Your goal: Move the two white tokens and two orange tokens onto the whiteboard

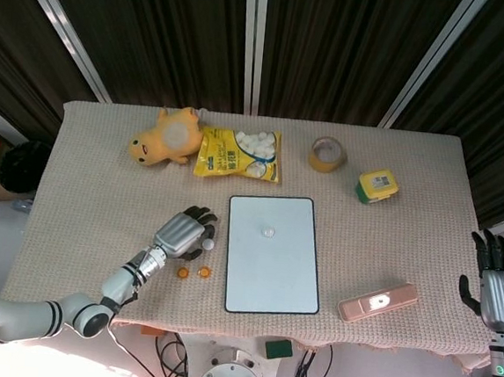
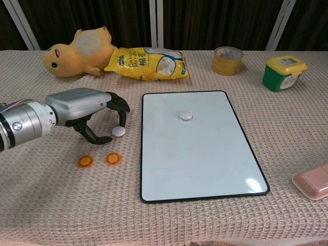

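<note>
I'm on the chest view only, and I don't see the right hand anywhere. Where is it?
Observer: The right hand hangs past the table's right edge, fingers apart, holding nothing.
Operator: What's the pink thing cut off at my frame's edge?
Observer: A long pink case, lying aslant to the right of the whiteboard, apart from it.
Operator: Where does the left arm come in from?
Observer: It crosses the table's front edge near the left corner.

A yellow plush toy (image 2: 77, 51) and snack bag (image 2: 147, 62) are seen beyond the left hand (image 2: 87, 110); tape roll (image 2: 227, 60), green box (image 2: 284, 73) and pink case (image 2: 312, 180) are set toward its right.
</note>
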Robot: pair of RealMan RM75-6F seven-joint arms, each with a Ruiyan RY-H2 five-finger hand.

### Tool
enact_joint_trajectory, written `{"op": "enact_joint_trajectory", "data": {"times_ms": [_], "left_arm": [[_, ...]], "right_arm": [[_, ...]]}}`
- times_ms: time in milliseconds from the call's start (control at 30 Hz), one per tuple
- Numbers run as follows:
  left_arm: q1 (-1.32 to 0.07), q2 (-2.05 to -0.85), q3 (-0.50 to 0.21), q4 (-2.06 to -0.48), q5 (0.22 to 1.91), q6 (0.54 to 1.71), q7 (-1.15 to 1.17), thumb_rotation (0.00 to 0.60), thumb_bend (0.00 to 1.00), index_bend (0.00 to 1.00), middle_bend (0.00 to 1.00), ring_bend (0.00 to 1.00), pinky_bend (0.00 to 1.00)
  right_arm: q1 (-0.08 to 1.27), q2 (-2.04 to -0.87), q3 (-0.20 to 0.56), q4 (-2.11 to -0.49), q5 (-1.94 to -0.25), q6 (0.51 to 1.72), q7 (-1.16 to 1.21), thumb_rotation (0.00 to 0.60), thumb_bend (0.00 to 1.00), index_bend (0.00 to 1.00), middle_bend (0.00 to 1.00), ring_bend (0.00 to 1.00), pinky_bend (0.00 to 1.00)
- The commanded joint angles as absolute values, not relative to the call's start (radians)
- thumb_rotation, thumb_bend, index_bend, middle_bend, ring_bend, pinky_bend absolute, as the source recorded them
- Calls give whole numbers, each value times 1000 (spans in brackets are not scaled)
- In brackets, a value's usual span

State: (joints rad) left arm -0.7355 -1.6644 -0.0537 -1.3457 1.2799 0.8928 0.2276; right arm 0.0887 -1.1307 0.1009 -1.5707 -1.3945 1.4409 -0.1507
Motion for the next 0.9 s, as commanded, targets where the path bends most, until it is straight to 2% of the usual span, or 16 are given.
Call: {"op": "enact_joint_trajectory", "data": {"times_ms": [33, 733, 900], "left_arm": [[-737, -1671, -57, -1339, 1278, 888, 227, 600, 289, 413, 171, 82, 146], [-739, -1674, -71, -1347, 1276, 882, 232, 599, 294, 417, 171, 82, 146], [-740, -1673, -73, -1347, 1267, 875, 244, 600, 303, 449, 171, 82, 146]], "right_arm": [[89, -1132, 102, -1570, -1391, 1439, -150, 600, 477, 0, 0, 0, 0], [94, -1129, 103, -1566, -1380, 1426, -144, 600, 477, 0, 0, 0, 0], [96, -1131, 103, -1562, -1380, 1422, -141, 600, 477, 0, 0, 0, 0]]}}
